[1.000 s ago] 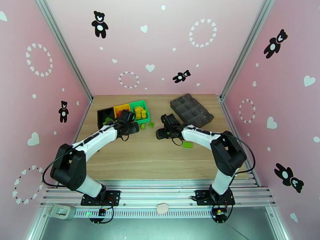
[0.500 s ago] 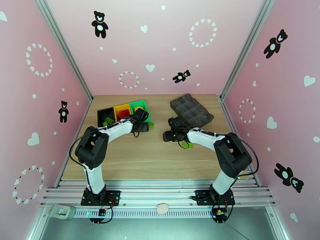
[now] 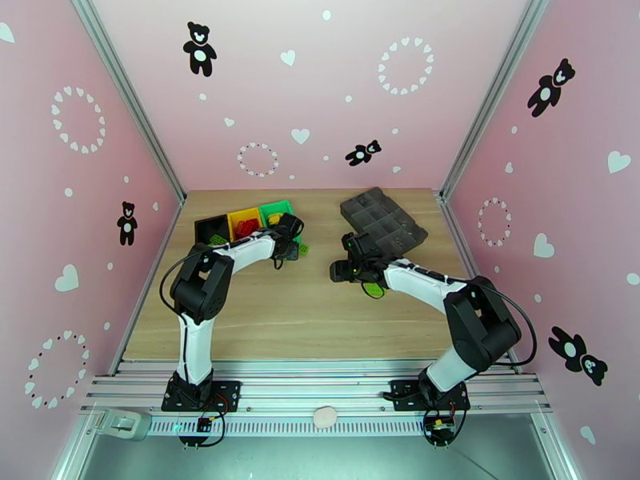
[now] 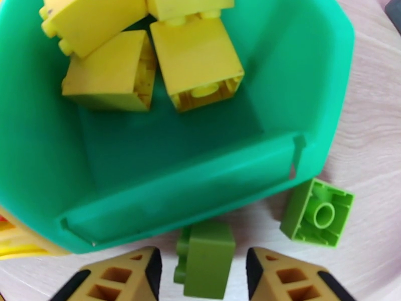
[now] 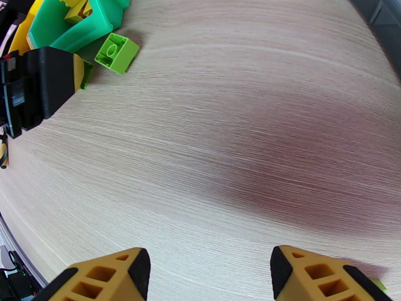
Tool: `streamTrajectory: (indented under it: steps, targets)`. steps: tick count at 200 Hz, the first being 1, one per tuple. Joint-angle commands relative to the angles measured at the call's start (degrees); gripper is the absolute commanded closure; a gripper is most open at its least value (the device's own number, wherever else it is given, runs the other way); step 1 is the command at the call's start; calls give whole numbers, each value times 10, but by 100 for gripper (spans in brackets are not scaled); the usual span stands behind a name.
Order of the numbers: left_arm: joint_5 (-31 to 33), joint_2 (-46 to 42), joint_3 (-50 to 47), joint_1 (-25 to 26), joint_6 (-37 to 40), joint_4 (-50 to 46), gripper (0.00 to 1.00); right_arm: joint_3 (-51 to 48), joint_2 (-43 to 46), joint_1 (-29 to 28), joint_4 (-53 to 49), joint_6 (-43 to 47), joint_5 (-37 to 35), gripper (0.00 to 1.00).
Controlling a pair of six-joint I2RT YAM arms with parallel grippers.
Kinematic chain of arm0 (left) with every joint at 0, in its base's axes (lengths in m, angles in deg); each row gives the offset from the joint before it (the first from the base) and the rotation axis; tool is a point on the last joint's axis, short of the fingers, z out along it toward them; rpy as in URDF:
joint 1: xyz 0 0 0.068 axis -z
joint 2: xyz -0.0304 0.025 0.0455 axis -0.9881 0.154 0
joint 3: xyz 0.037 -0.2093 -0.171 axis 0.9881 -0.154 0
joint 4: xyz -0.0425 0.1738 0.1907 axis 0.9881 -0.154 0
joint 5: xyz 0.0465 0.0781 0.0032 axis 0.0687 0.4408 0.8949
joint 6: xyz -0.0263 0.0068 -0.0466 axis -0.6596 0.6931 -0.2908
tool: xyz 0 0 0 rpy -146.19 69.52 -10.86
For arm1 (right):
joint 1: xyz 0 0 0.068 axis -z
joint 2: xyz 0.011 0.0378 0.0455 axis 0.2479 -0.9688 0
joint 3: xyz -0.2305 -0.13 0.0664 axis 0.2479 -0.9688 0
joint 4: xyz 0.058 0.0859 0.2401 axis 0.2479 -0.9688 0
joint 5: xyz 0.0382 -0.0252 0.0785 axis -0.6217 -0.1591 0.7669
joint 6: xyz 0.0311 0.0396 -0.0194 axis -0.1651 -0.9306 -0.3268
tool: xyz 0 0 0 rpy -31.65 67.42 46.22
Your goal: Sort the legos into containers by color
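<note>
Two fingers of the left claw (image 4: 202,269) stand wide apart, with a small olive-green studded plastic brick (image 4: 206,244) between them on the wooden worktop (image 4: 371,121), not yet gripped. I judge it is lined up for picking. Just ahead stands the green plastic bin (image 4: 165,181), holding yellow plastic bricks (image 4: 195,61). Ahead and to the right lies a bright green brick (image 4: 317,211), hollow side up. The right claw (image 5: 208,272) hangs wide open above the worktop. No brand or writing can be read.
</note>
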Motion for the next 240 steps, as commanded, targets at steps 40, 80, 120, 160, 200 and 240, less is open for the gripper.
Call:
streamTrajectory:
  steps: [40, 80, 120, 160, 200, 240]
  targets:
    - [10, 24, 28, 1, 4, -17, 65, -6, 31, 0, -3, -4, -2, 32]
    - [18, -16, -4, 14, 1, -17, 74, -3, 32, 1, -3, -5, -1, 32]
    - [42, -126, -82, 16, -16, -13, 74, 3, 27, 1, 6, -7, 19, 33]
    - [61, -245, -137, -30, -31, -26, 73, 23, 10, -16, 17, -10, 40, 34]
    - [46, -329, -162, -130, -49, -46, 72, 71, -26, -64, 19, -14, 43, 34]
    - [2, -347, -153, -238, -59, -58, 71, 148, -78, -118, 8, -13, 46, 34]
